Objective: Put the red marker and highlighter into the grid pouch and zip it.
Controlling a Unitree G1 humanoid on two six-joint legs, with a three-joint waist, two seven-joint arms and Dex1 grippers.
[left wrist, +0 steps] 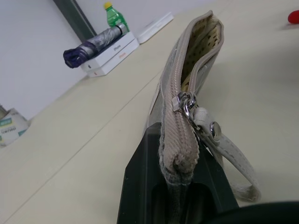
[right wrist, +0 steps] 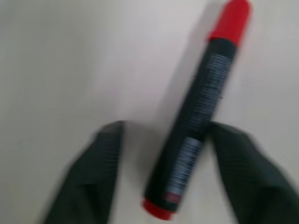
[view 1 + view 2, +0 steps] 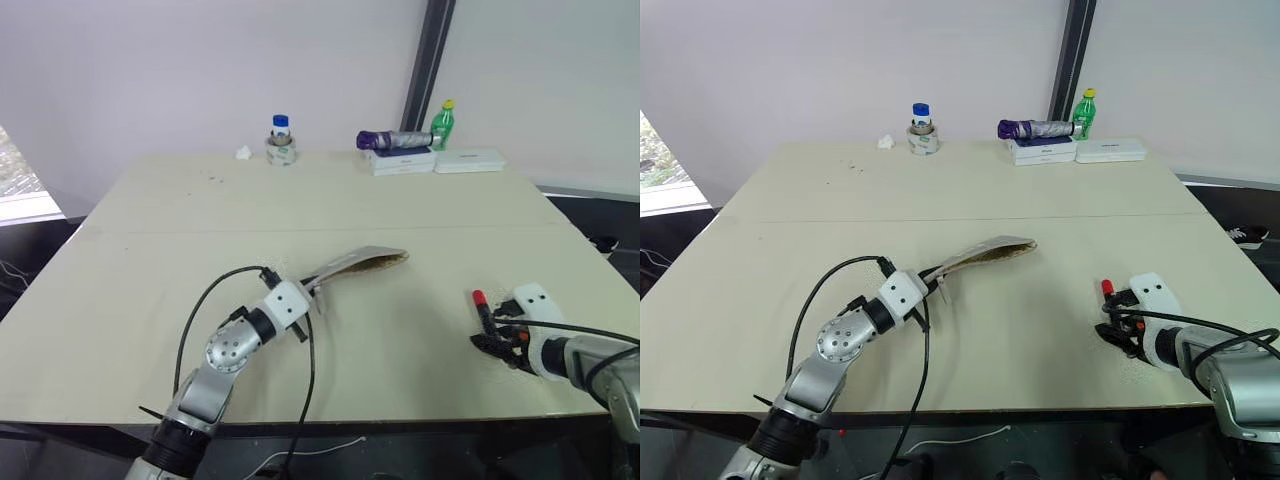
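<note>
My left gripper (image 3: 308,292) is shut on one end of the grid pouch (image 3: 362,262) and holds it lifted over the table's middle. The pouch's far end (image 1: 202,51) gapes open, showing a dotted lining. Its zipper pull with a white tab (image 1: 202,122) sits near my fingers (image 1: 140,177). The red marker (image 2: 201,102), dark-bodied with red ends, lies flat on the table at the right. My right gripper (image 3: 492,336) is open and straddles it, one finger (image 2: 243,168) against the barrel and the other (image 2: 93,168) a gap away. The highlighter is out of view.
Along the table's far edge (image 3: 330,152) stand a blue-capped bottle on a tape roll (image 3: 281,140), a purple folded umbrella (image 3: 395,139) on white boxes (image 3: 403,161), a green bottle (image 3: 442,124) and a flat white box (image 3: 470,160). The near edge lies close below both arms.
</note>
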